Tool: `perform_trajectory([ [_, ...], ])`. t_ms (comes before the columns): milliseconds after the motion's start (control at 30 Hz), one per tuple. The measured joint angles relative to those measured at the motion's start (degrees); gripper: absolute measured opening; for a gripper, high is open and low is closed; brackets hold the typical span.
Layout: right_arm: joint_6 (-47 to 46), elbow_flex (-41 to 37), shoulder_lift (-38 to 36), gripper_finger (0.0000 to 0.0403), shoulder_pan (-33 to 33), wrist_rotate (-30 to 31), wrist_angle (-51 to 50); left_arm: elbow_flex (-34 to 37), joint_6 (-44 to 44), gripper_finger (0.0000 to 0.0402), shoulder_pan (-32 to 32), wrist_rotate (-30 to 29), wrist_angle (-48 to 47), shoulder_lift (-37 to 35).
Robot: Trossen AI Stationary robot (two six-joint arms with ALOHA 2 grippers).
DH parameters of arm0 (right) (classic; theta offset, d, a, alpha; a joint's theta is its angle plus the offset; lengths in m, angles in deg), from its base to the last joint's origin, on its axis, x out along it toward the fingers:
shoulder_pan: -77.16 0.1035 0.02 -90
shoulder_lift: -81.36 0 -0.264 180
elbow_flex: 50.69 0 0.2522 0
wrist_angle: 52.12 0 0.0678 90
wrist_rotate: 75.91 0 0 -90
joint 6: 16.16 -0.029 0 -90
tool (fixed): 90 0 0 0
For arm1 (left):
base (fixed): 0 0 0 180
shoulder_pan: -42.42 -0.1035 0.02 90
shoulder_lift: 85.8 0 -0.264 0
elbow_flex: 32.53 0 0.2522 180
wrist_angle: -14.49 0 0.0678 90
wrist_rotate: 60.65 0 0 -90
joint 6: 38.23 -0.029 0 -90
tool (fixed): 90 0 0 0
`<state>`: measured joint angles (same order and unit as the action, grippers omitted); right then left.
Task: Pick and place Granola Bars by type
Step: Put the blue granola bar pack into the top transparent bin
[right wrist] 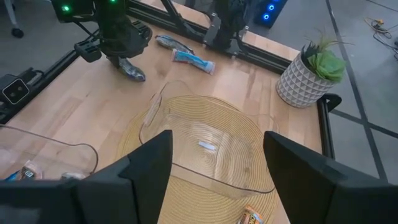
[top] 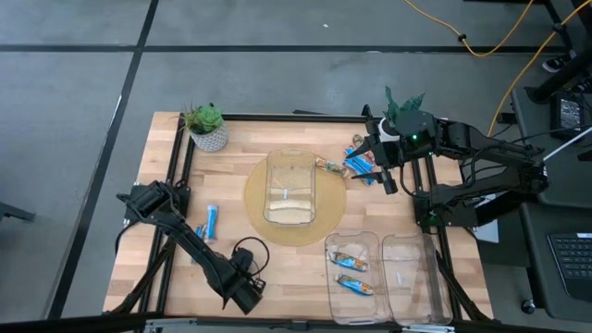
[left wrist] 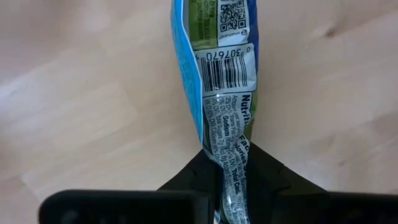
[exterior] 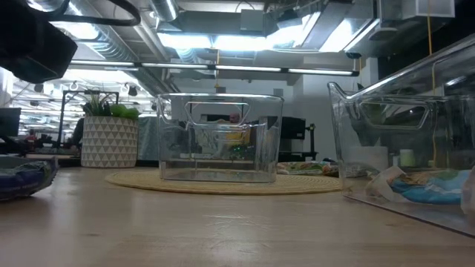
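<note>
My left gripper [right wrist: 124, 59] hangs near the table's near edge [top: 246, 296], shut on a blue, white and green granola bar [left wrist: 217, 68]. Two more bars [top: 213, 220] lie flat on the wood on the table's left side. A small heap of bars [top: 356, 165] lies at the far right, beside the round mat. My right gripper [top: 375, 168] hovers over that heap, open and touching nothing. In the right wrist view its fingers [right wrist: 149, 165] spread wide. Two orange-and-blue bars [top: 351, 270] lie in a clear bin [top: 333, 301] at the near right. My left gripper pinches the bar between its two fingers around its body. The fingers come from above, pointing down across the bar. The bar [right wrist: 134, 71] is between the fingertips, close to the wood; whether it touches the table, I cannot tell.
A clear bin [top: 270, 176] stands on a round woven mat [top: 254, 199] at the table's middle. A second clear bin [top: 416, 277] sits beside the near-right one. A potted plant [top: 208, 129] stands far left and another plant [top: 402, 102] far right. A black frame [top: 171, 166] edges the table.
</note>
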<state>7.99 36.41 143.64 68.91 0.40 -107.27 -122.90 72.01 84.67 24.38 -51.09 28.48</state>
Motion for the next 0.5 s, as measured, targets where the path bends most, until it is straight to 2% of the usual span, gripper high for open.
perform_trajectory([
  [267,-0.1,0.0,0.0,0.0253,0.0,0.0,-0.2,-0.9,-0.4,0.0033,-1.7,-5.6,0.3,-0.1],
  [500,-1.4,0.0,0.0,0.0253,0.0,0.0,-0.4,-3.6,-7.2,0.0034,-5.2,-9.5,0.5,-0.2],
])
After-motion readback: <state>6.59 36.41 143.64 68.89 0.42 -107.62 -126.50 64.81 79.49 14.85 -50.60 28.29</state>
